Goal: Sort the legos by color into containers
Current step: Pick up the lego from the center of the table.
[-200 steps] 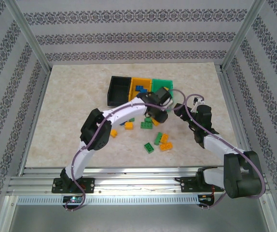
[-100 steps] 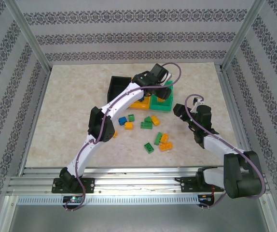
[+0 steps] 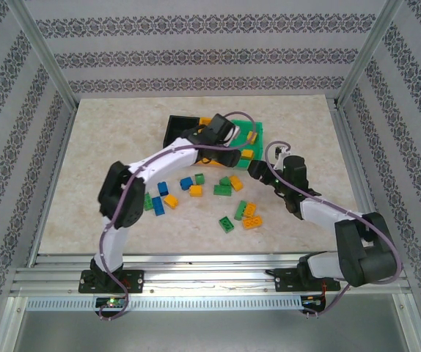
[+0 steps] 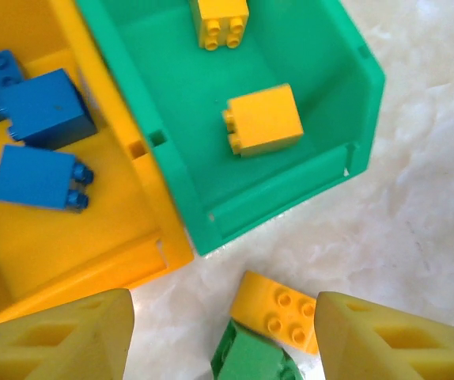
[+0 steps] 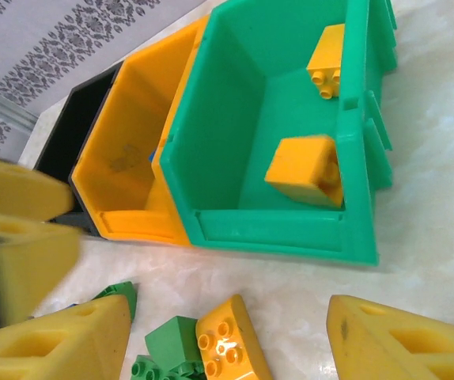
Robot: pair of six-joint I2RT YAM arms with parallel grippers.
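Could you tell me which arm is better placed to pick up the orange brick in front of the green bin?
Probably the right: the right gripper has open, empty jaws squarely either side of the orange brick. The left gripper, also open, has that brick off-centre, towards one finger.

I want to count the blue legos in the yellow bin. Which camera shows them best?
The left wrist view: it looks down into the orange-yellow bin, so three blue bricks show clearly. The right wrist view gives a sliver of blue behind the bin wall. In the top external view, the left arm covers most of that bin.
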